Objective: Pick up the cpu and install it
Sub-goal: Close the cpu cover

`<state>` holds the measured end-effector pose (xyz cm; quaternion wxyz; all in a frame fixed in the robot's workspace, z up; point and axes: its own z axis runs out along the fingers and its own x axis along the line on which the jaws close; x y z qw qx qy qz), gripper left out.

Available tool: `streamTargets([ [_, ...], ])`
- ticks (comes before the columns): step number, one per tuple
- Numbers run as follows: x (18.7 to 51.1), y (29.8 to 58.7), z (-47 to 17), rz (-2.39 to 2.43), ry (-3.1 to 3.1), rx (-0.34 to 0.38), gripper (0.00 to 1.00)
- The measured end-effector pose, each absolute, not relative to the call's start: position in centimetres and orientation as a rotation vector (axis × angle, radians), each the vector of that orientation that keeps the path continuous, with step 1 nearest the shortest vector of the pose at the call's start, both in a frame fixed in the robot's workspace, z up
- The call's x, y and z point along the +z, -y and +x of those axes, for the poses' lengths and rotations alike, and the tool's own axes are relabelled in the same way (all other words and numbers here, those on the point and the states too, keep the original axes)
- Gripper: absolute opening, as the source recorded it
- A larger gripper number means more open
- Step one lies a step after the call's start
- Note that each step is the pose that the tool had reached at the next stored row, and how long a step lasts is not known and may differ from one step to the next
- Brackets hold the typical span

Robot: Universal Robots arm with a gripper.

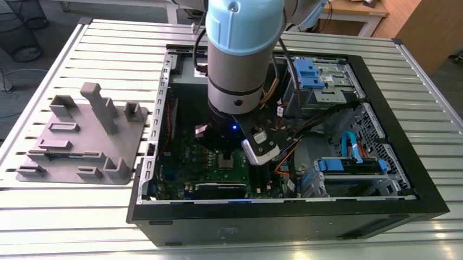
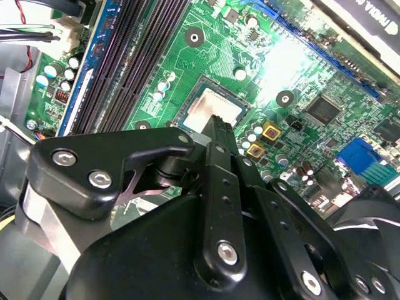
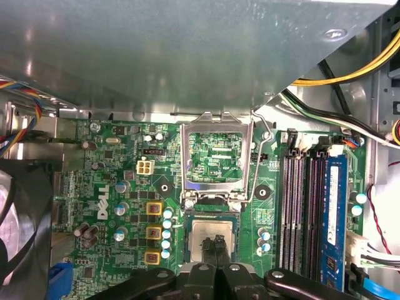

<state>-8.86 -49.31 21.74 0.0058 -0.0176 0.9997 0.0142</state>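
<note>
Hanging low over the green motherboard (image 3: 112,181) inside the open computer case (image 1: 289,208), with the gripper (image 3: 215,245) narrow, fingertips nearly together and gripping nothing. Pointing down at the cpu (image 3: 201,237), seated flat in its socket just beside the raised socket frame (image 3: 217,156); touching it or slightly above, cannot tell.

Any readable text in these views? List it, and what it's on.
motherboard: white brand logo in the first wrist view, left unquoted; the fine silkscreen is too small to read.
graphics card: white lettering, cut off by the picture's edge.
cpu: no legible marking.
</note>
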Motion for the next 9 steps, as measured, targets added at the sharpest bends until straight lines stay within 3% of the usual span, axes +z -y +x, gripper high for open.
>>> streamTargets([
  [9, 21.82, 49.31, -8.83, -0.055, -3.129, 0.044, 0.11],
])
